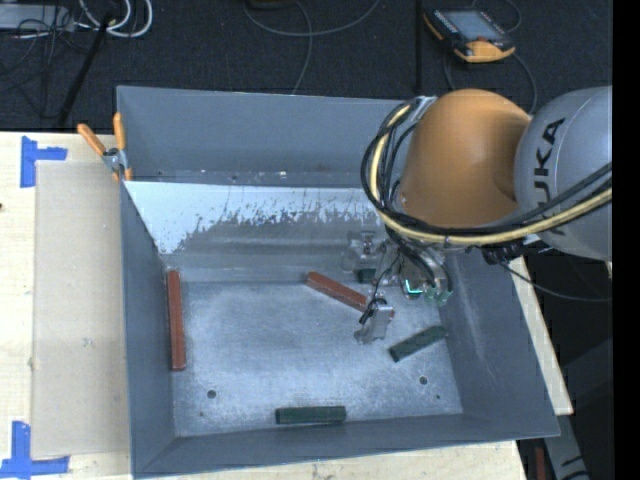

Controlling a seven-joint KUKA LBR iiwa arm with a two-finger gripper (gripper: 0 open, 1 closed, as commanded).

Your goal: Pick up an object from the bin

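Observation:
My gripper (374, 324) hangs low over the bin floor, right of the middle, under the arm's orange cover. A reddish-brown flat stick (333, 289) lies slanted just to its left, and the stick's right end reaches the gripper; whether they touch I cannot tell. A short dark green bar (417, 343) lies slanted on the floor close to the gripper's right, apart from it.
A long brown stick (176, 319) lies along the bin's left wall. A second dark green bar (310, 415) rests near the front wall. The arm and its cables cover the bin's back right corner.

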